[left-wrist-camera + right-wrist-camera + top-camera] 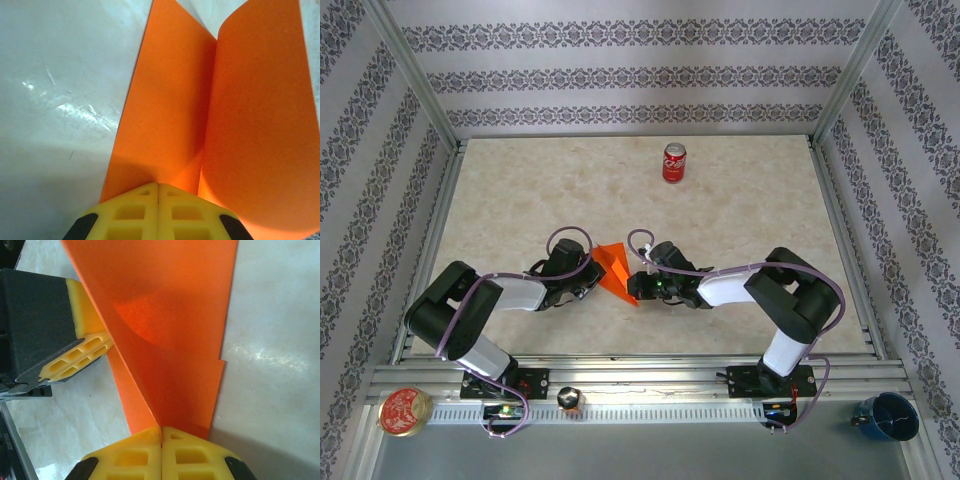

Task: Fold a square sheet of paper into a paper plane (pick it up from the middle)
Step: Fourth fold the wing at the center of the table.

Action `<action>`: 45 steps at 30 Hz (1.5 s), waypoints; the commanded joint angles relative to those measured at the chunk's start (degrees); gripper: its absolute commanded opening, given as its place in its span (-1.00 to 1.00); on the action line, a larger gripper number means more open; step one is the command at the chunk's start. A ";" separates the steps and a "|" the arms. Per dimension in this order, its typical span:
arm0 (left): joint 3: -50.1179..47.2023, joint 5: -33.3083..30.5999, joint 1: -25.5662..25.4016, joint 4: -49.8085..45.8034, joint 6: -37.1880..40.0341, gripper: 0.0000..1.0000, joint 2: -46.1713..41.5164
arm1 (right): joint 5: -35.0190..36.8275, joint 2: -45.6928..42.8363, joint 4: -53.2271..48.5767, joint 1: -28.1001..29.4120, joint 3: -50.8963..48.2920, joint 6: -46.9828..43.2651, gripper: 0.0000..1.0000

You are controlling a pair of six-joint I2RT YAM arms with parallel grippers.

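From above, the left claw (592, 280) and the right claw (640, 287) are meeting over the pale marbled desk (520, 200), each pinching the partly folded orange sheet (615, 268). A red soda can (674, 162) is standing well apart behind.

In the left wrist view, yellow ribbed fingers (130, 212) are pressing fully together on a creased edge, with one matte flap curling up.

In the right wrist view, the fingers (190, 455) are clamping the fold's narrow end, with stepped layers showing.

The paper is looking light, floppy and easily torn, so gripping along the creases is seeming safest
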 commanded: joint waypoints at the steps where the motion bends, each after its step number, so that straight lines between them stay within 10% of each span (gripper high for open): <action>1: -1.63 -3.17 -1.02 -1.03 -1.18 -1.00 -0.90 | 1.69 1.20 -1.44 1.07 1.28 0.39 -0.82; 17: -3.54 -8.94 -3.48 -1.95 -2.83 -1.00 -5.44 | 4.43 2.31 0.27 1.68 -0.12 2.84 -0.89; 29: -2.67 0.48 -3.63 11.23 10.10 -1.00 -7.70 | 4.32 3.43 2.35 0.48 -1.86 4.79 -0.98; 45: 1.00 3.19 -3.28 17.29 8.56 -1.00 2.76 | 4.06 3.64 3.52 -0.22 -2.85 5.54 -0.98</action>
